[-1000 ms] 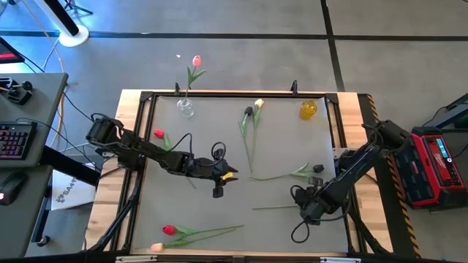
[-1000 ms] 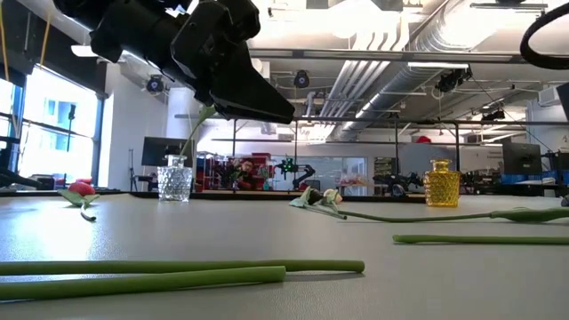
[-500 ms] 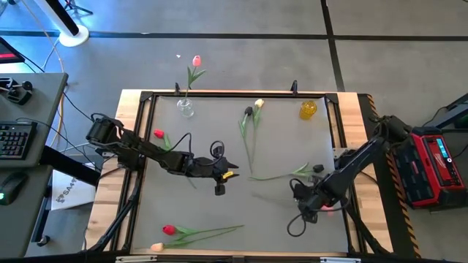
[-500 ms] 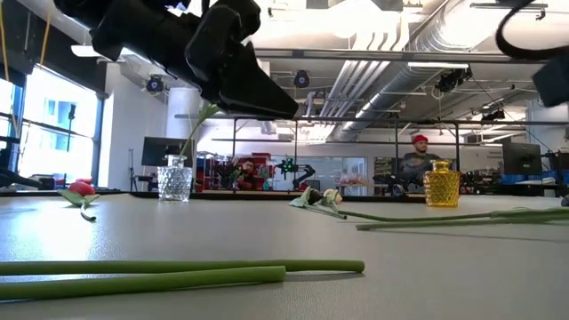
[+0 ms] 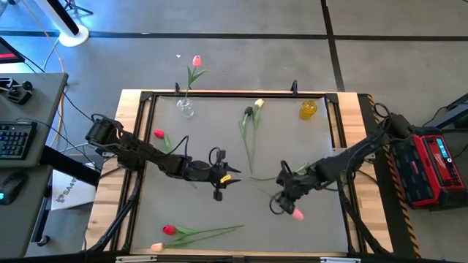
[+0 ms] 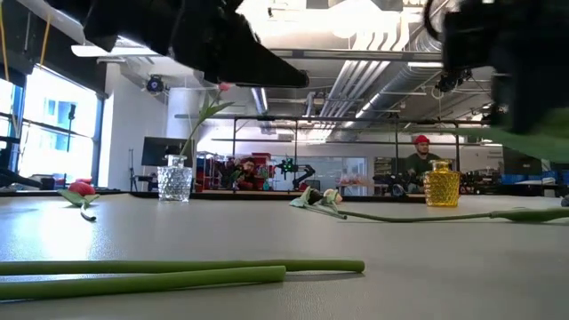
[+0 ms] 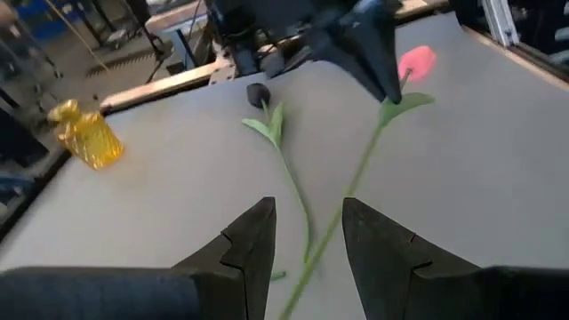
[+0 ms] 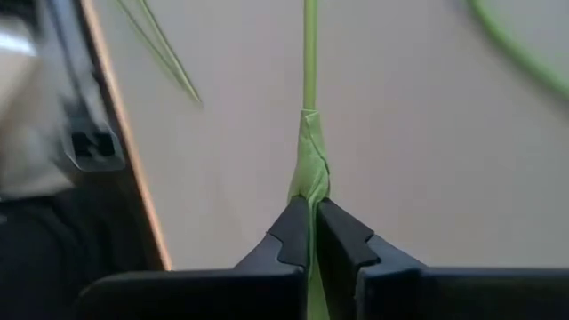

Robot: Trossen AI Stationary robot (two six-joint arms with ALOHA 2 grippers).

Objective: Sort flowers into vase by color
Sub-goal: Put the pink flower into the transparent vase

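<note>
A pink-headed tulip with a green stem (image 5: 297, 214) hangs from the dark right hand (image 5: 284, 191). The grey tabletop (image 5: 219, 146) is framed in pale wood. The far right small glass vase (image 5: 308, 109) is amber-yellow; the far left faceted vase (image 5: 186, 109) is clear. Near the left lie a red tulip (image 5: 169, 230) and a cream tulip (image 5: 156, 247).

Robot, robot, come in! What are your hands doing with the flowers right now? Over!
Right gripper shut on pink tulip, lifted mid-table. Left gripper open, empty, hovering close by. Clear vase already has one pink flower.
</note>
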